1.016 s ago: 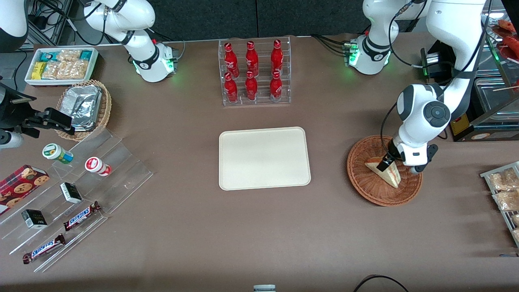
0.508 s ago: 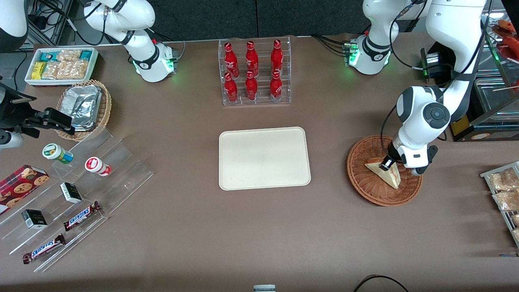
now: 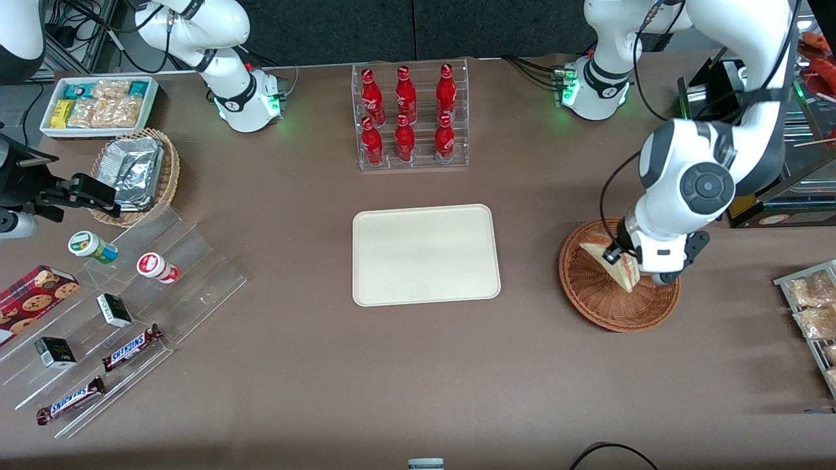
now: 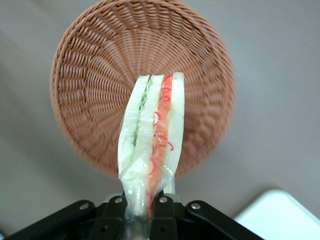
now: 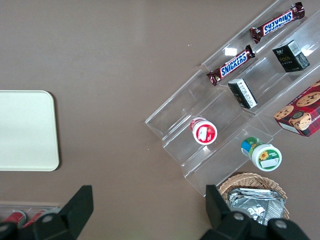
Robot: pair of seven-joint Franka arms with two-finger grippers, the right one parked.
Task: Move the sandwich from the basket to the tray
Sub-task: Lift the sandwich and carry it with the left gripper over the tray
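My left gripper [image 3: 614,256] is shut on the sandwich [image 3: 607,260], a plastic-wrapped pale wedge with red, orange and green layers. It hangs in the air above the reddish-brown wicker basket [image 3: 607,307]. The left wrist view looks down the sandwich [image 4: 152,145] from the gripper [image 4: 142,206], whose black fingers [image 4: 161,212] pinch its wrapped corner, with the basket [image 4: 95,90] below holding nothing. The cream tray [image 3: 426,254] lies flat in the middle of the table, well toward the parked arm from the basket; a corner of the tray [image 4: 280,215] shows in the wrist view.
A clear rack of red bottles [image 3: 410,117] stands farther from the front camera than the tray. A rack of snack packs [image 3: 813,313] lies at the working arm's end. Clear steps with candy bars [image 3: 104,326], a foil-pack basket [image 3: 137,173] and a white bin [image 3: 98,104] sit at the parked arm's end.
The gripper has risen with the sandwich, lifting it out of the basket and a little farther from the front camera. The basket stays where it was.
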